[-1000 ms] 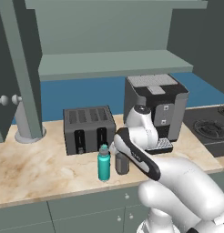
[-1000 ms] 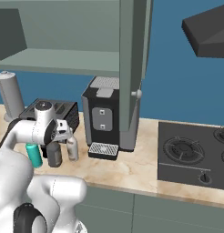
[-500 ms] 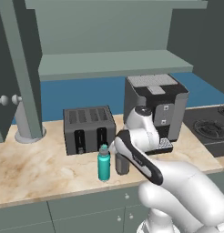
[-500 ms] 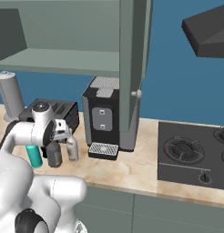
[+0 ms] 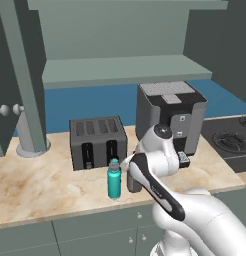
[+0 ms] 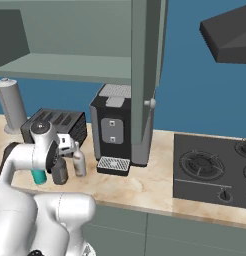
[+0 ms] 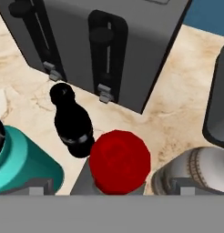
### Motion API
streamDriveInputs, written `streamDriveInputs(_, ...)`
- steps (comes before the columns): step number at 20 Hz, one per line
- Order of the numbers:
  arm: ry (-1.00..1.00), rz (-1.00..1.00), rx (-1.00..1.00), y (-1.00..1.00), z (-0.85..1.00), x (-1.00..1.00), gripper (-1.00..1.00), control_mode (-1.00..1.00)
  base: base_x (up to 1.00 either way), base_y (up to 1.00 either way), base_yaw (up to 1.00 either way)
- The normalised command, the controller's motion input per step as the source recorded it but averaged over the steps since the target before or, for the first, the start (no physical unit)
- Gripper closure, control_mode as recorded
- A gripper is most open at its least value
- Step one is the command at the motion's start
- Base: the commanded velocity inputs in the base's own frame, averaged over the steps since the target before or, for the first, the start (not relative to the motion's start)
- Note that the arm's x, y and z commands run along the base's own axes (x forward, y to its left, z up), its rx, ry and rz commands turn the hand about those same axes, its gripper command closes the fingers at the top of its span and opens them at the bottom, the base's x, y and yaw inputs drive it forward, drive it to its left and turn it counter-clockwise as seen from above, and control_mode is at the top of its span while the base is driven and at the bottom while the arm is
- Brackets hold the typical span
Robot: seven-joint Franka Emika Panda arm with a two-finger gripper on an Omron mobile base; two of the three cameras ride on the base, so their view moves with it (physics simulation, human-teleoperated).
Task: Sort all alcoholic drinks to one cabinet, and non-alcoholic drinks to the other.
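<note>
In the hand view the red cap of the grey bottle is seen at bottom centre, right below the camera; the fingers are spread wide to either side of it, with nothing pinched. At lower left of that view the teal flask is cut by the frame edge, and the cream bottle sits at lower right, both just beside the grey one. A little farther, left of centre, the small black bottle is stood on the worktop, close in front of the toaster, which fills the top of the frame.

In the left base view the flask is found at lower centre, with the arm bent down just right of it; in the right base view the cream bottle is seen at middle left, the coffee machine beyond it, and the open cabinet above.

The step in hand is judged to be the approach to the grey bottle, no drink yet being sorted. A descent around the neck is called for next, then closing, without the close neighbours being knocked.
</note>
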Motion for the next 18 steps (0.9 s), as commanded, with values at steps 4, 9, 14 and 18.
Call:
streamDriveInputs(4, -0.2, -0.02, 0.04, 0.0, -0.04, -0.03, -1.0, -1.0, 0.0, 0.0, 0.0)
streamDriveInputs(9, -0.12, -0.04, 0.06, 0.0, -0.19, 0.0, -1.0, -1.0, 0.0, 0.0, 0.0)
streamDriveInputs(14, -0.07, -0.05, 0.07, 0.0, -0.29, 0.0, -1.0, -1.0, 0.0, 0.0, 0.0)
streamDriveInputs(18, -0.01, -0.07, 0.08, -0.07, -0.4, 0.0, -1.0, -1.0, 0.0, 0.0, 0.0)
